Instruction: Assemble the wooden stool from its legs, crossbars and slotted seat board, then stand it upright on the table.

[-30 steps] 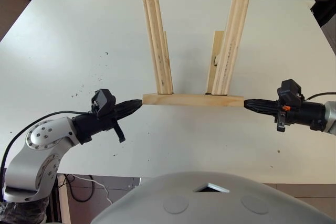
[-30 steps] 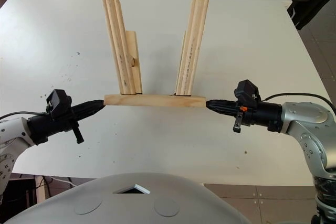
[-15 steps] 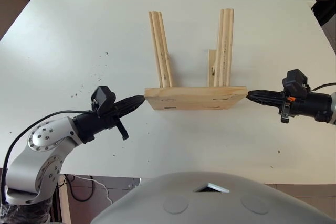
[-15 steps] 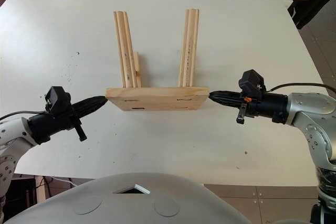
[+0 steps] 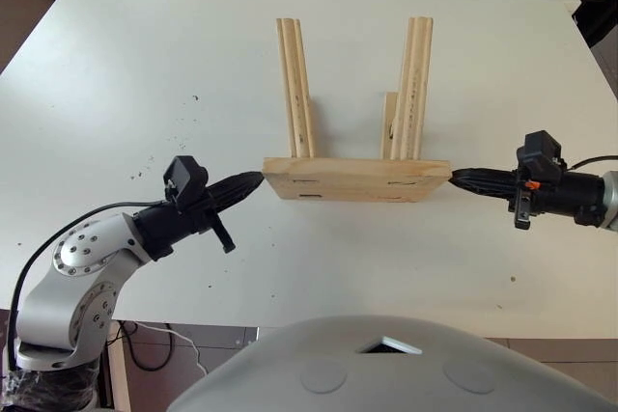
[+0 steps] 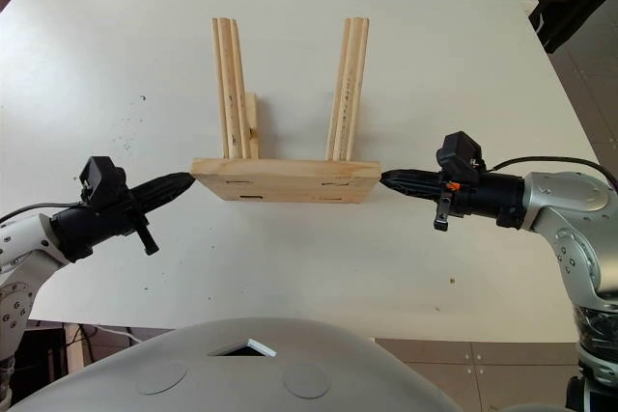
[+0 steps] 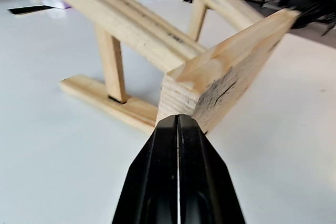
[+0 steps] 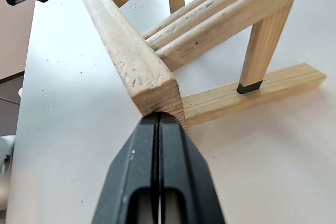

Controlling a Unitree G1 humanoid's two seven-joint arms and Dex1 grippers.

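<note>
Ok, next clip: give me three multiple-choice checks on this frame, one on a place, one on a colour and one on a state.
1. Where is the tip of the left gripper?
A. against the left end of the seat board
B. on a stool leg
C. flat on the table, far from the stool

2. What colour are the fingers of both grippers?
A. white
B. black
C. orange

3. What is the state of the right gripper?
A. wide open
B. closed around a crossbar
C. shut, tip against the board's end

Answers:
1 A: the head views show the tip at the board's left end.
2 B: both wrist views show black fingers.
3 C: the right wrist view shows the fingers pressed together at the board's corner.
</note>
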